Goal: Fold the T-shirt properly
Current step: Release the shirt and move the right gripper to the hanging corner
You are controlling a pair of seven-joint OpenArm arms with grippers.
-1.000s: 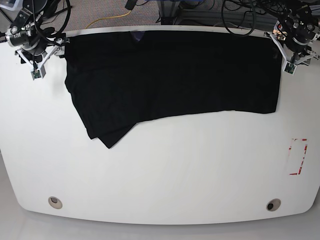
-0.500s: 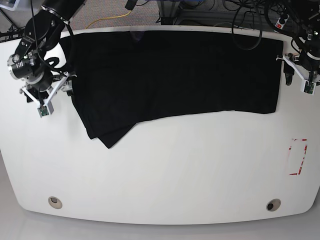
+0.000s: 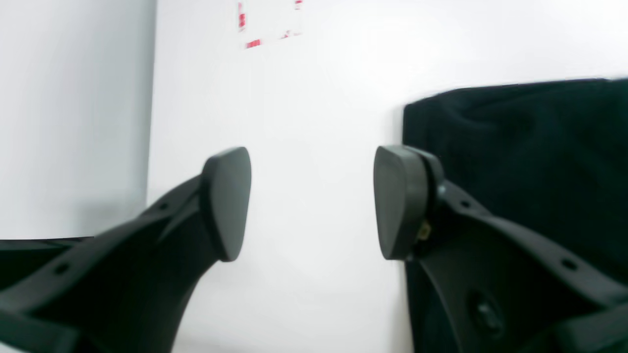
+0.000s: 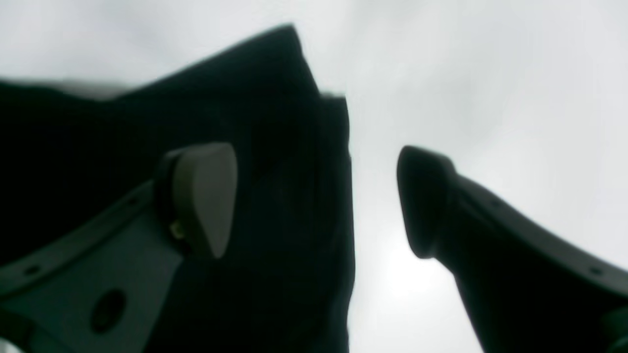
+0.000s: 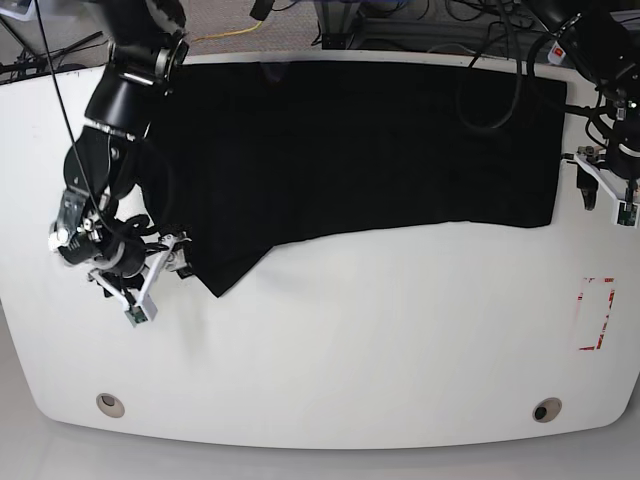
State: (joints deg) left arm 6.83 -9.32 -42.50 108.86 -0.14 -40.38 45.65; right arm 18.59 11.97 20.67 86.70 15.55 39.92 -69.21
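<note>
- While the T-shirt [image 5: 350,150] lies spread across the far half of the white table [image 5: 330,350], its near-left corner hangs down into a point, and its right edge runs straight along the table's right side.
- Right gripper [image 4: 316,201]: jaws wide apart, holding nothing. One pad sits over the black cloth, the other over bare table, so the cloth edge falls between them at the near-left corner.
- Left gripper [image 3: 311,203]: jaws parted, holding nothing. It stands over bare table just beside the shirt's near-right corner; one finger overlaps the cloth in the wrist view.
- Handling, as judged: the fabric appears soft, light and limp. It will drape and drag when lifted, and doubled layers may slip apart. Nothing here is fragile.
- Recommended hold: pinch the two near corners at the hem edge, catching every layer, so both ends rise together.
- Markings: no brand or writing is readable. A small purplish patch shows at the far edge near the neck. A red dashed rectangle [image 5: 597,313] is marked on the table at the near right.
</note>
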